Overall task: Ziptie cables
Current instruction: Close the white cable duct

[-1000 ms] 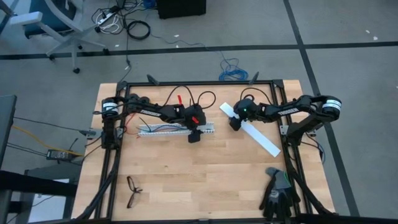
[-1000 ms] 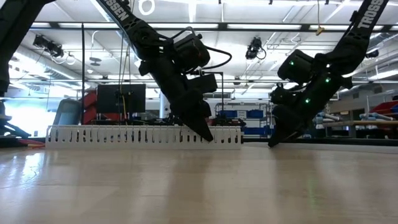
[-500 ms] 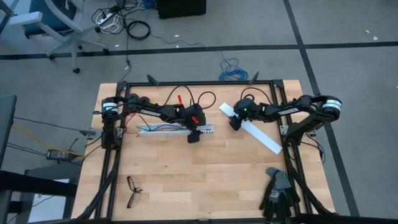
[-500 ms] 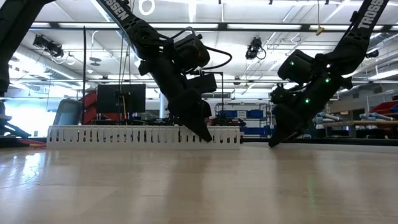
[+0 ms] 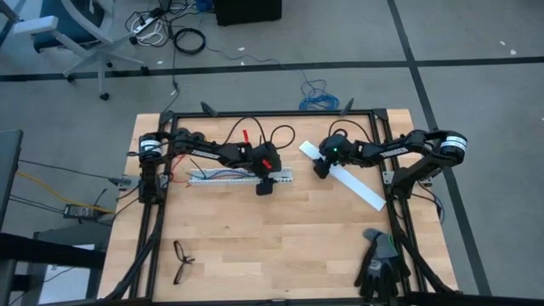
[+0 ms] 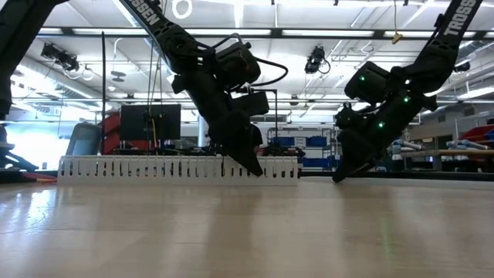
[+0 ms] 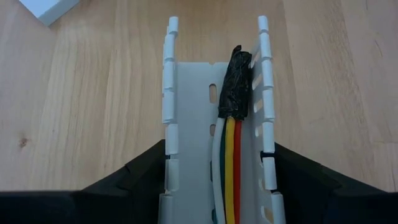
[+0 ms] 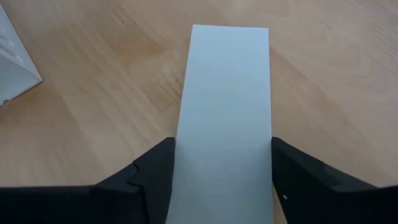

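High view: the left hand (image 5: 264, 186) sits at the right end of the white slotted duct (image 5: 212, 177) near the back of the table (image 5: 280, 246), and coloured cables (image 5: 225, 175) show as thin lines inside the duct. The right hand (image 5: 321, 169) rests on the flat white cover strip (image 5: 361, 192), which lies at an angle, well apart from the duct. Black eyeglasses (image 5: 181, 260) and a pair of gloves (image 5: 380, 263) lie near the front edge. No zipties can be made out from here.

Low view: the left hand (image 6: 251, 167) reaches down to the duct's (image 6: 154, 168) right end, and the right hand (image 6: 340, 176) touches the table farther right.

Left wrist view: the fingers (image 7: 134, 177) are spread and straddle the duct (image 7: 189, 112), one outside each slotted wall. The cables (image 7: 227, 168), white, yellow and red with a dark green one beside them, lie in the channel, their ends wrapped in black tape (image 7: 236, 84).

Right wrist view: the fingers (image 8: 146, 174) stand spread on either side of the cover strip (image 8: 225, 118), not yet gripping its edges.

The cables seem to be laid in the duct, but no ziptie appears around them, so the tying itself looks not yet done.
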Robot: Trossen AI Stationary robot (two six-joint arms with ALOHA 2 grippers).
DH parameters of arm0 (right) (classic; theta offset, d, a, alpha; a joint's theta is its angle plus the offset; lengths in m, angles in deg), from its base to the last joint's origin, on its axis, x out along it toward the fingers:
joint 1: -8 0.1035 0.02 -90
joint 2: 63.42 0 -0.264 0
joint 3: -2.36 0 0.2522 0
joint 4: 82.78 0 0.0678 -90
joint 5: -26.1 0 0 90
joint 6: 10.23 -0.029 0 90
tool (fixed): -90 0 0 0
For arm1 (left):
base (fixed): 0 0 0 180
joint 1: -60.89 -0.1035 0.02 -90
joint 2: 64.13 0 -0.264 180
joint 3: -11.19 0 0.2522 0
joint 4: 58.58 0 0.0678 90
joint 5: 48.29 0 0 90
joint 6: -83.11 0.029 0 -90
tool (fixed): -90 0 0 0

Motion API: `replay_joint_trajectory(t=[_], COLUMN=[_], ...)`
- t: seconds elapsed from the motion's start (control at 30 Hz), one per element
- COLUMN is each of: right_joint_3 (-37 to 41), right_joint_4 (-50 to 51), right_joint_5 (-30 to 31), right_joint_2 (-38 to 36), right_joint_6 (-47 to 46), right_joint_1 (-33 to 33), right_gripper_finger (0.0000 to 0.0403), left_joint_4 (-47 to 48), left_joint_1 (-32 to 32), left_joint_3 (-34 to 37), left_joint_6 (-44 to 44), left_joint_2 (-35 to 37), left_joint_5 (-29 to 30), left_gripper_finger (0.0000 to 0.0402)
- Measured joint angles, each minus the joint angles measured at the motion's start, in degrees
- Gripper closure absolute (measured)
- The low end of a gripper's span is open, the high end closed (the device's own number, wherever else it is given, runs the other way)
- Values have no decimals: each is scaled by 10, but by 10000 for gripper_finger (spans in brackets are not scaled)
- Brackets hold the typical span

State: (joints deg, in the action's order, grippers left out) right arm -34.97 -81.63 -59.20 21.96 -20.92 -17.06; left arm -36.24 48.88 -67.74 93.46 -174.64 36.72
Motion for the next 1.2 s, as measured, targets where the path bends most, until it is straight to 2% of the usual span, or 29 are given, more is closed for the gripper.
replay_joint_trajectory(t=[0.23, 0.47, 0.67, 0.9, 1.2], right_joint_3=[1, 1, 2, 2, 2], right_joint_4=[-25, -45, -71, -75, -77], right_joint_5=[-10, -53, -80, -82, -81], right_joint_2=[1, 1, 2, 2, 1], right_joint_6=[5, 18, 19, 19, 17], right_joint_1=[1, 2, 3, 7, 8], right_gripper_finger=[179, 186, 197, 214, 215], left_joint_4=[1, 5, 55, 97, 83], left_joint_1=[0, 0, 0, 0, 0], left_joint_3=[0, 0, 2, 3, 3], left_joint_6=[2, 15, 38, 45, 42], left_joint_2=[0, 0, 20, 44, 40], left_joint_5=[0, 1, 4, 8, 8], left_gripper_finger=[148, 148, 148, 148, 148])
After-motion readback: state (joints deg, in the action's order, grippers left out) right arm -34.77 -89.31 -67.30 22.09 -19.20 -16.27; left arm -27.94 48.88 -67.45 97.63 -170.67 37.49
